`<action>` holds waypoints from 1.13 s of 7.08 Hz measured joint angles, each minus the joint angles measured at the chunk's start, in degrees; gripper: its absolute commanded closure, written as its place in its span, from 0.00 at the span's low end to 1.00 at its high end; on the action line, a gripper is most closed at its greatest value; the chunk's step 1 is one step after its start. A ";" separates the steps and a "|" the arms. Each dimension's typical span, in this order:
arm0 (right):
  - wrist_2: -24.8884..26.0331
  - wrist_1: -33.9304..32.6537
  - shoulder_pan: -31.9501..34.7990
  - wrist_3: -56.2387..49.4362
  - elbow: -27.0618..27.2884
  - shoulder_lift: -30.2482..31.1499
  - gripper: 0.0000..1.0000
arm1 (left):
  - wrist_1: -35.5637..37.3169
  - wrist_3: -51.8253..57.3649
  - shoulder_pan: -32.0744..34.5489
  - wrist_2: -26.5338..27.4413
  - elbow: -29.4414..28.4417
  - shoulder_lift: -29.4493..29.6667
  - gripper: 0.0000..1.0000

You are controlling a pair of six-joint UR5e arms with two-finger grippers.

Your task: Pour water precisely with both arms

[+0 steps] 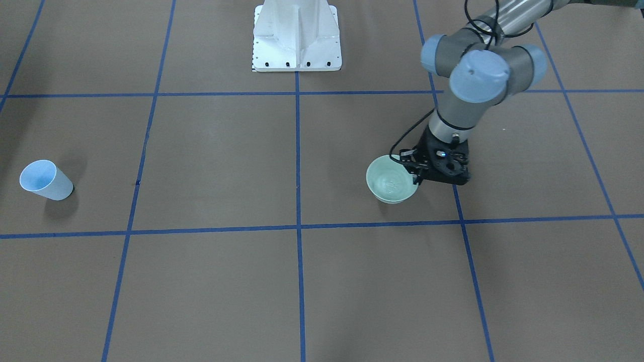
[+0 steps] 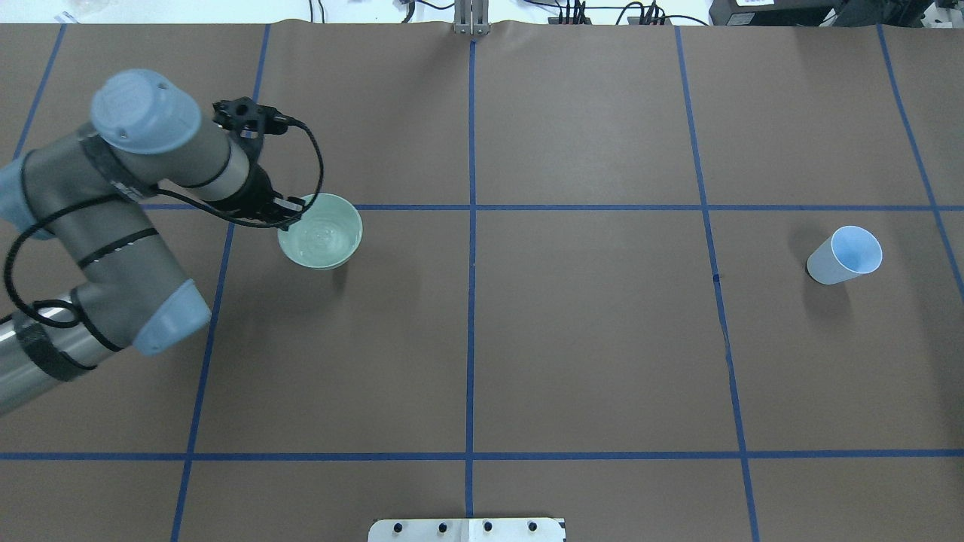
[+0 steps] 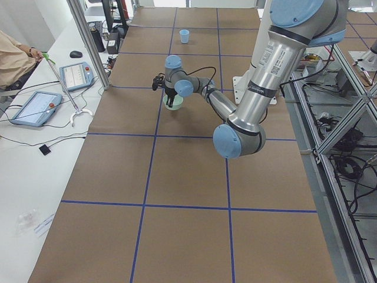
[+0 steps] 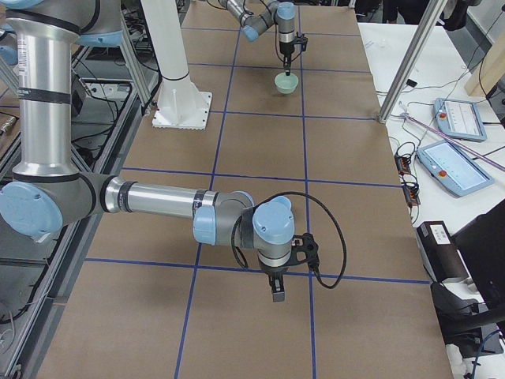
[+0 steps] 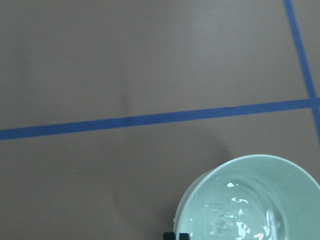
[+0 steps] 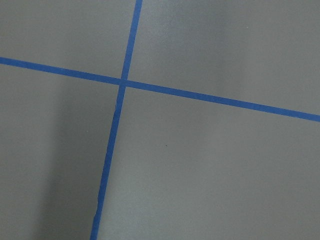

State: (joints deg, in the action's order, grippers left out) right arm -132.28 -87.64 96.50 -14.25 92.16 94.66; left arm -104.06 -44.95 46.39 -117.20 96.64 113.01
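Observation:
A pale green bowl [image 2: 320,241] [image 1: 391,180] is held in the air left of the table's middle. The water [image 5: 240,220] in it shows ripples and white glints. My left gripper [image 2: 290,218] [image 1: 417,176] comes down on the bowl's rim on the side towards the arm and is shut on that rim. A dark fingertip [image 5: 175,235] shows at the rim in the left wrist view. A light blue cup [image 2: 845,256] [image 1: 46,180] stands far off on the right side, open end up. My right gripper [image 4: 278,294] hangs over bare table, seen only in the exterior right view, so I cannot tell its state.
The white bolted pedestal [image 1: 297,37] stands at the robot's side of the table. Blue tape lines [image 6: 120,82] cross the brown surface. A side bench with control pendants [image 3: 35,106] and a seated person [image 3: 15,56] runs along the far edge.

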 measured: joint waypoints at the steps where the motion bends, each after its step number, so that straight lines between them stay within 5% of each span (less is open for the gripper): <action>1: -0.05 0.01 0.00 -0.01 -0.03 0.04 0.00 | -3.49 6.03 3.70 -3.09 0.01 -5.21 1.00; 6: -0.08 0.01 0.00 -0.22 0.32 0.48 0.00 | -10.37 25.95 12.85 -9.32 -1.45 -20.46 1.00; 7: -0.08 0.01 0.00 -0.24 0.38 0.51 0.00 | -11.37 27.22 13.13 -9.35 -2.43 -21.12 0.37; 8: -0.08 0.01 0.00 -0.25 0.44 0.52 0.00 | -13.03 27.83 13.53 -9.74 -3.78 -21.53 0.00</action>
State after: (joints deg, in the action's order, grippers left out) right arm -132.36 -87.63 96.50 -14.50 92.59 95.18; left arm -117.08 -17.13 59.93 -126.94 92.86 91.49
